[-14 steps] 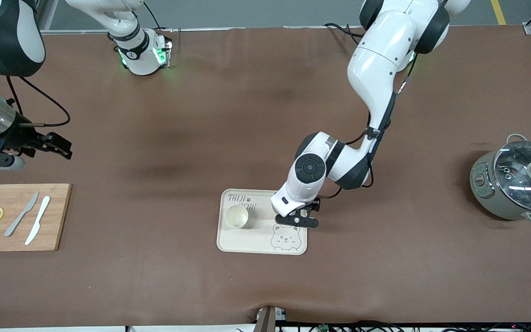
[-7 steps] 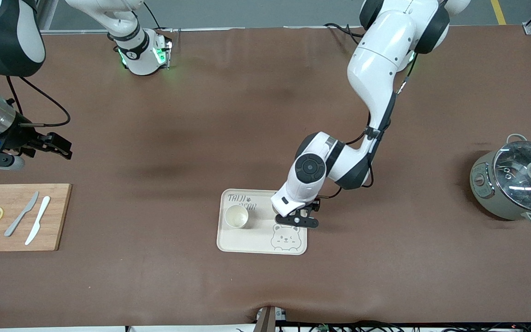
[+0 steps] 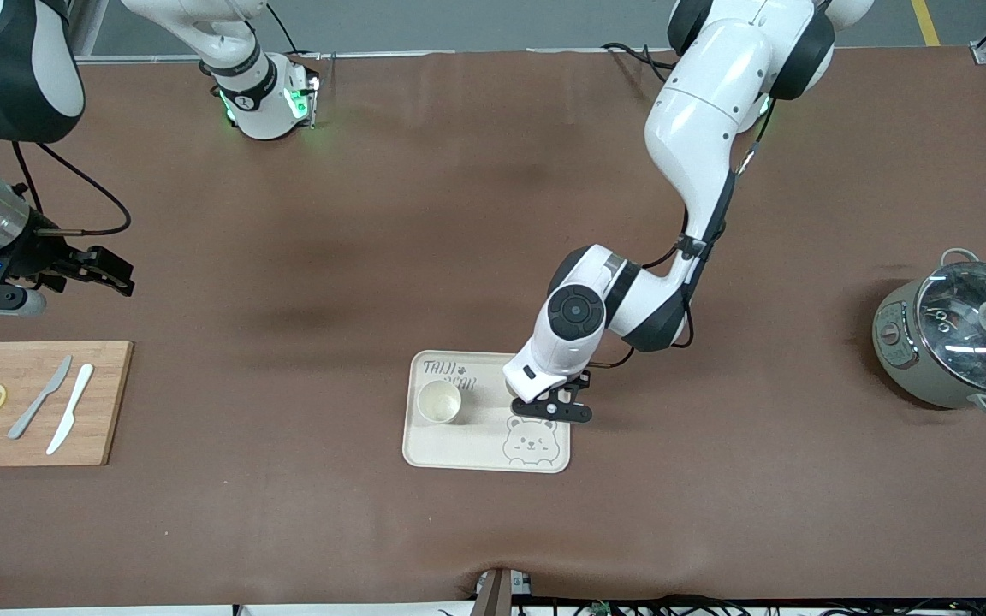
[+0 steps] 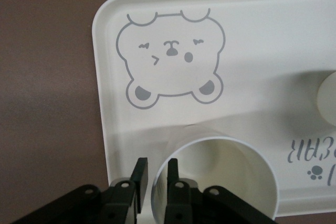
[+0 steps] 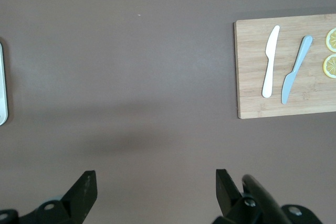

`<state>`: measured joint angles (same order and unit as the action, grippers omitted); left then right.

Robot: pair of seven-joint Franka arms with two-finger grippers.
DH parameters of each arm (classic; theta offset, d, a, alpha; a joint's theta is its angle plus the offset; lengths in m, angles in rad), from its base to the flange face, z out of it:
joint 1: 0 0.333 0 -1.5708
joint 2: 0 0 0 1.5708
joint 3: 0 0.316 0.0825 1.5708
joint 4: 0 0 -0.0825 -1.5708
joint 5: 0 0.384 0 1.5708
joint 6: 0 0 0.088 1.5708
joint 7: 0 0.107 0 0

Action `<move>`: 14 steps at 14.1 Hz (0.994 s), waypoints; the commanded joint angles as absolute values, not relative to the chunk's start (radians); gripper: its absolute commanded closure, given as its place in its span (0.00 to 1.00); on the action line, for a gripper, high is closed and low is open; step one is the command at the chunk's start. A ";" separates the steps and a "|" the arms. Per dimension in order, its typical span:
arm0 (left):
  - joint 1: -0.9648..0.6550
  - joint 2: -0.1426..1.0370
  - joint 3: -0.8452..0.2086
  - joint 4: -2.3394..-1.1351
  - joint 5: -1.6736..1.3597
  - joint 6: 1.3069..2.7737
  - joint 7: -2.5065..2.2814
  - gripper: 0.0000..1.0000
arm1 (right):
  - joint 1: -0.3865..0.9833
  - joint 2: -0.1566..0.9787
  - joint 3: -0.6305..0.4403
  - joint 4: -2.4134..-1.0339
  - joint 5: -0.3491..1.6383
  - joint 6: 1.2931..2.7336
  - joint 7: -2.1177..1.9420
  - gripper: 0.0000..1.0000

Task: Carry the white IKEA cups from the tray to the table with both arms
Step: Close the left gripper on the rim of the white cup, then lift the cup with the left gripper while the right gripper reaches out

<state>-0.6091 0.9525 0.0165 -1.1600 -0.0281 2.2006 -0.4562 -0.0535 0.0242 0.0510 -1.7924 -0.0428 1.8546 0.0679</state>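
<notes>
I see the cream bear tray point(image 3: 488, 449) near the middle of the brown counter point(image 3: 373, 257). One white cup point(image 3: 439, 401) stands upright on the tray. A second white cup point(image 4: 220, 174) also stands on the tray, toward the left arm's end. My left end effector point(image 4: 154, 174) pinches this cup's rim wall, one finger inside and one outside. My right end effector point(image 5: 152, 190) waits with its fingers spread wide, over bare counter near the wooden cutting board point(image 3: 31, 402).
</notes>
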 commanded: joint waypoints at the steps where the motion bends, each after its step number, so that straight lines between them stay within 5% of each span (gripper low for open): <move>1: -0.618 0.948 0.025 -1.164 -0.032 2.212 -0.474 1.00 | -0.048 0.034 0.048 -1.778 -0.021 1.855 0.069 0.00; 9: -0.577 0.875 0.026 -1.230 -0.031 2.163 -0.421 1.00 | -0.048 0.034 0.048 -1.778 -0.021 1.853 0.069 0.00; 14: -0.490 0.675 0.020 -1.487 -0.032 2.183 -0.208 1.00 | -0.046 0.034 0.048 -1.778 -0.021 1.856 0.071 0.00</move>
